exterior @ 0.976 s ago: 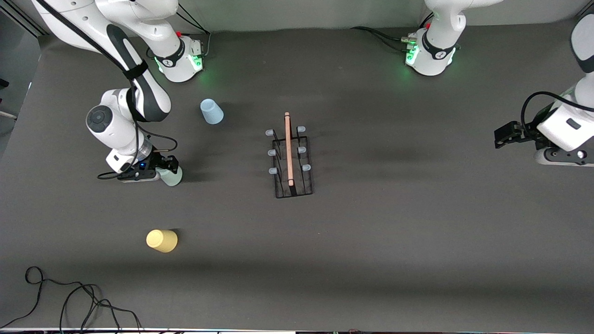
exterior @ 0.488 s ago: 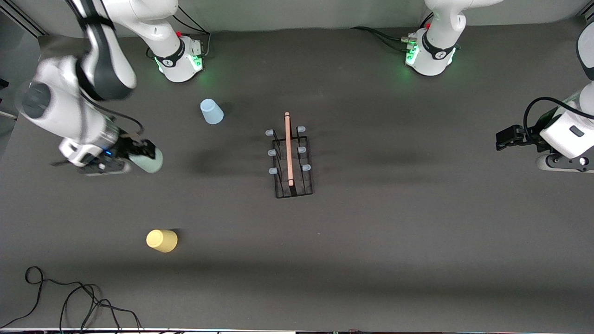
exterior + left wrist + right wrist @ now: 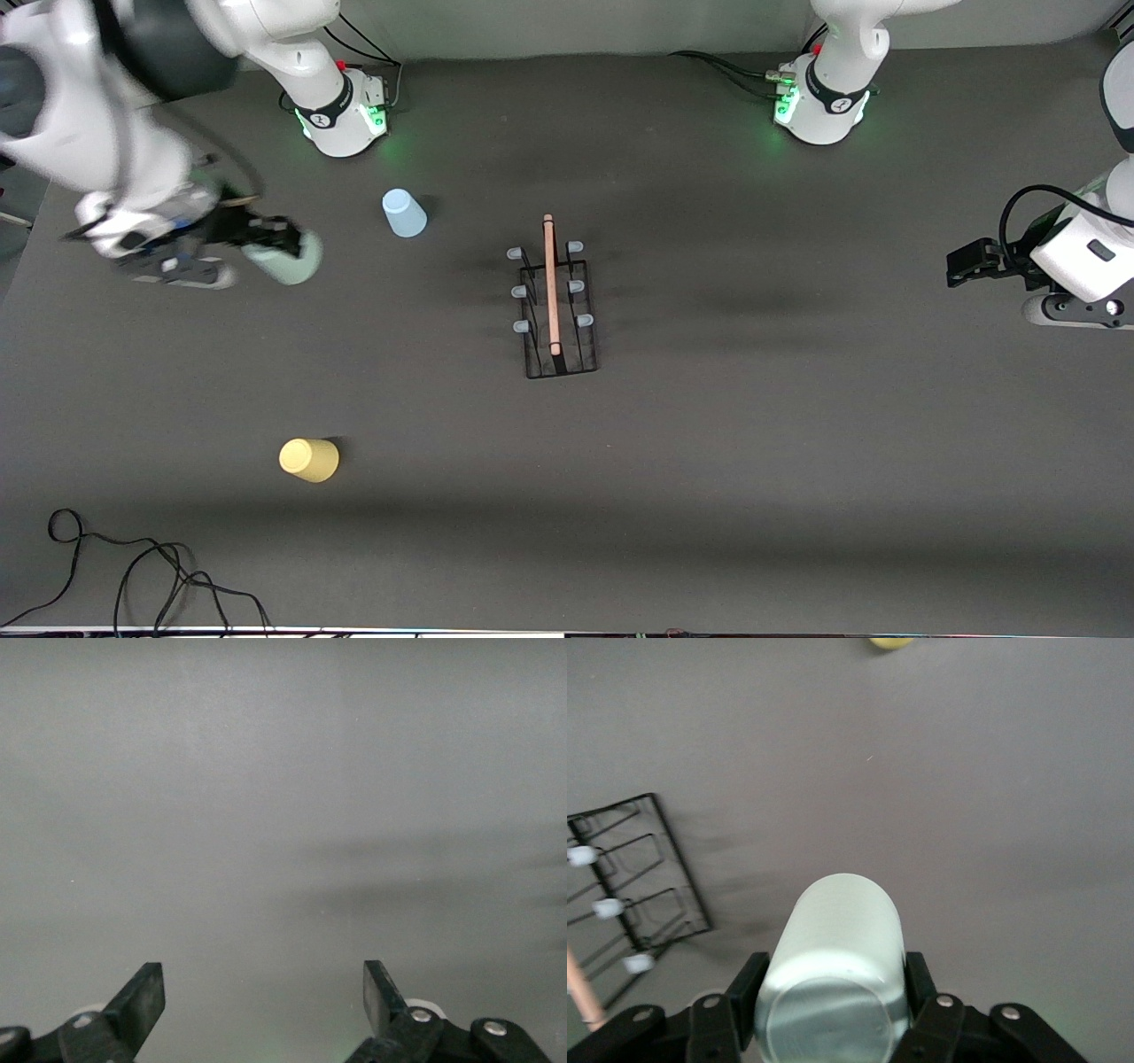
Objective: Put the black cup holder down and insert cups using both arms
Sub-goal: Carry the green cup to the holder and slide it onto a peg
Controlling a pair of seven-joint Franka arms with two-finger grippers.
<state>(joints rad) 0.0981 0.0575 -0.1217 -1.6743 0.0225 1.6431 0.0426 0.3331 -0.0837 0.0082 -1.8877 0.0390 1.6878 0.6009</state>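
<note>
The black cup holder (image 3: 556, 306) stands at the table's middle, its wooden rod handle on top and pale pegs on both sides; it also shows in the right wrist view (image 3: 629, 877). My right gripper (image 3: 270, 244) is shut on the pale green cup (image 3: 285, 260), held up over the table at the right arm's end; the cup shows at the bottom middle of the right wrist view (image 3: 833, 979). The light blue cup (image 3: 403, 213) and the yellow cup (image 3: 309, 460) stand upside down on the table. My left gripper (image 3: 961, 263) waits open and empty at the left arm's end; its fingers (image 3: 142, 1001) show only bare table between them.
A loose black cable (image 3: 133, 567) lies near the table's front edge at the right arm's end. The two arm bases (image 3: 341, 111) glow green along the edge farthest from the front camera. The yellow cup's edge shows in the right wrist view (image 3: 890, 641).
My right gripper has lifted the pale green cup off the table, swung up and out toward the right arm's end, then on toward the far edge of the table. The left arm barely shifted.
</note>
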